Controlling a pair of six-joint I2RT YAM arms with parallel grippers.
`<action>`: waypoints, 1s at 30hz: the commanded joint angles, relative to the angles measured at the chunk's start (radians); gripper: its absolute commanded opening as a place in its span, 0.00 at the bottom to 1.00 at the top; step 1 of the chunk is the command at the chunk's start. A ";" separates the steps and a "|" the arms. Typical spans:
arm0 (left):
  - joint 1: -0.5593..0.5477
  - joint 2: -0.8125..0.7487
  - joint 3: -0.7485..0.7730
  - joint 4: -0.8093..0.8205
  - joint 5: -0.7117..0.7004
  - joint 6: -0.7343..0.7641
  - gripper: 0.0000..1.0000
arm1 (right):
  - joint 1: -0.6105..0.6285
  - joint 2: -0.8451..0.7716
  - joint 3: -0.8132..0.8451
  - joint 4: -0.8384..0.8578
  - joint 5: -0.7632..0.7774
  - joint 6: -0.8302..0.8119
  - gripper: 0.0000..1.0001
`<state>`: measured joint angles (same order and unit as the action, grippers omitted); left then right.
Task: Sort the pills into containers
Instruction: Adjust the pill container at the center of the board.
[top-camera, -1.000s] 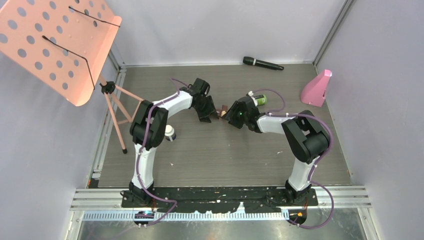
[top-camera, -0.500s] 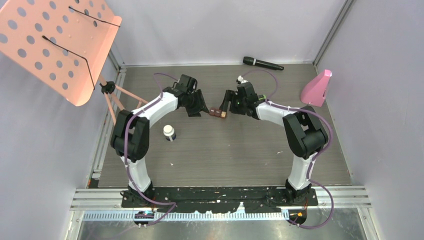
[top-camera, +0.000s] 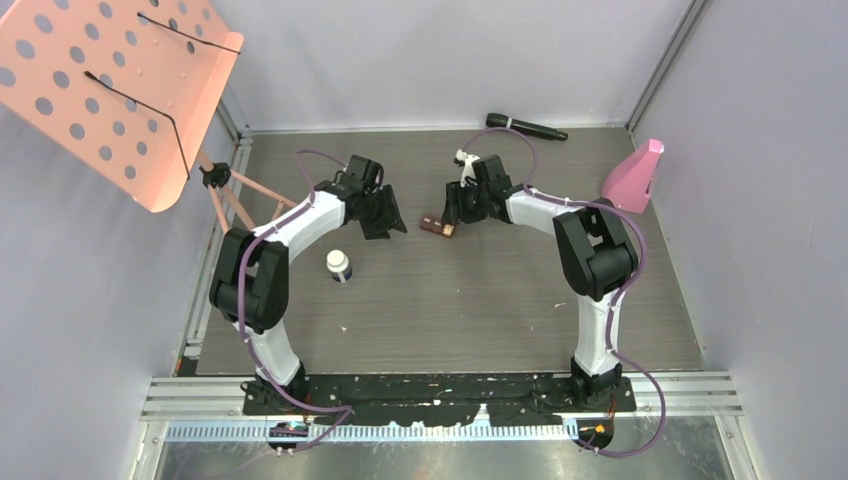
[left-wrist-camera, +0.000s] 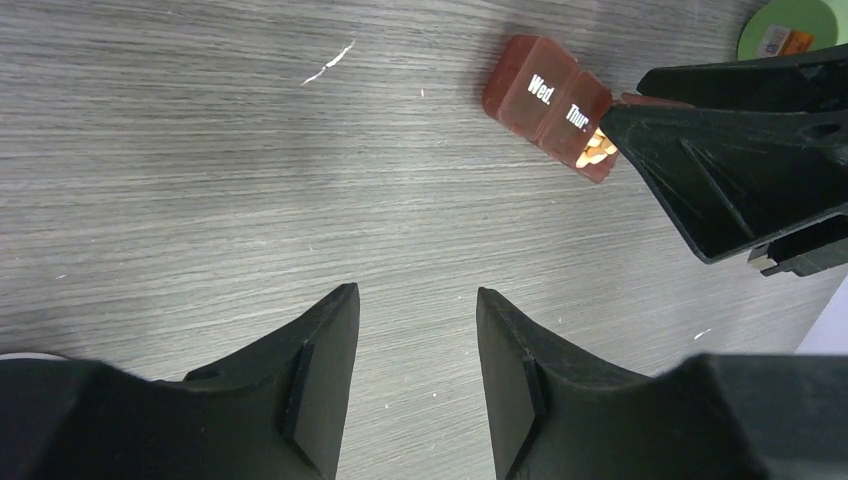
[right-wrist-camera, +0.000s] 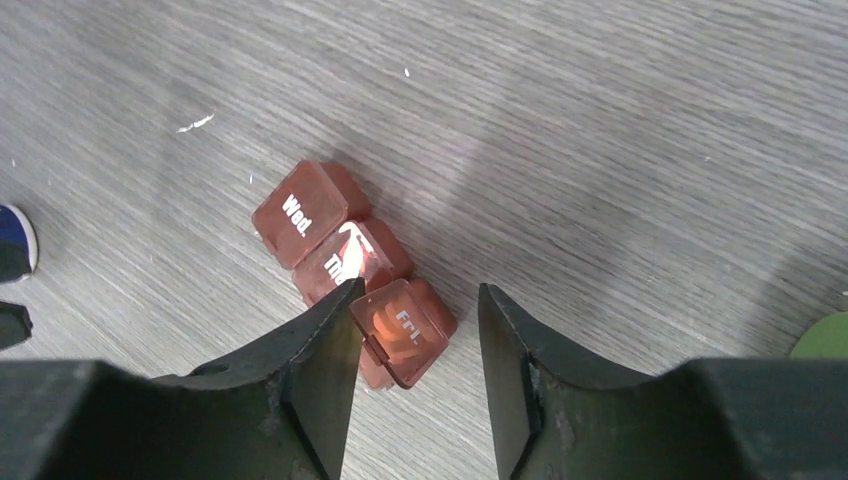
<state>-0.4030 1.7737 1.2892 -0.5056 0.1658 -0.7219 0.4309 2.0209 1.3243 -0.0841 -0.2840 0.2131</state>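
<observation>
Brown pill case (right-wrist-camera: 345, 255), cells Wed, Thur, Fri; orange pills (left-wrist-camera: 595, 152) inside

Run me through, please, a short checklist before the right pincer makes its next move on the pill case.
1. Right pincer straddles the Fri. end of the pill case: ok.
2. Its jaws stand apart, wider than that compartment: ok.
3. Finger contact with the case: cannot tell.
4. Fri. lid fully shut: cannot tell; the Wed. lid looks shut.
5. Left pincer open, empty, apart from the case: ok.
6. White bottle upright, apart from both arms: ok.
</observation>
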 joint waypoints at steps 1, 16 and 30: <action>0.009 -0.036 -0.005 0.033 -0.003 0.023 0.49 | 0.000 -0.021 0.022 -0.005 -0.062 -0.099 0.49; 0.010 -0.012 0.003 0.040 0.021 0.046 0.49 | 0.024 -0.190 -0.167 0.079 0.023 -0.131 0.13; -0.012 -0.082 -0.193 0.372 0.278 0.071 0.48 | 0.066 -0.489 -0.569 0.203 -0.070 0.067 0.14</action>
<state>-0.4004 1.7634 1.1580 -0.3130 0.3298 -0.6746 0.4789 1.6459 0.8440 0.0376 -0.3149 0.1909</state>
